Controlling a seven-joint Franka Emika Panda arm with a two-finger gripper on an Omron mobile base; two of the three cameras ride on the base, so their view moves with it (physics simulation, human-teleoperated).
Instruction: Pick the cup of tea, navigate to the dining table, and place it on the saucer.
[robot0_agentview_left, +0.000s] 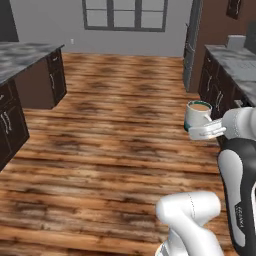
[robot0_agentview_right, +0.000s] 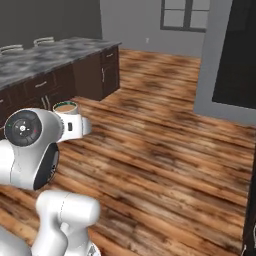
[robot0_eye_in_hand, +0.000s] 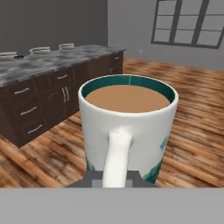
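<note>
The cup of tea (robot0_eye_in_hand: 131, 127) is white with a dark green inner rim and light brown liquid, and it stands upright. My gripper (robot0_eye_in_hand: 116, 178) is shut on its handle, which faces the hand camera. In the left base view the cup of tea (robot0_agentview_left: 198, 114) hangs above the wooden floor at the right, with the gripper (robot0_agentview_left: 205, 132) beneath and behind it. The right base view shows the cup of tea (robot0_agentview_right: 66, 109) just past my wrist at the left. The dining table is in view at the left.
A marble-topped dining table with drawers runs along the left, with chair backs (robot0_eye_in_hand: 41, 49) behind it. Dark cabinets with a marble counter (robot0_agentview_left: 235, 62) line the right. A grey panel (robot0_agentview_right: 215, 60) stands at right. Wooden floor (robot0_agentview_left: 110, 130) stretches ahead.
</note>
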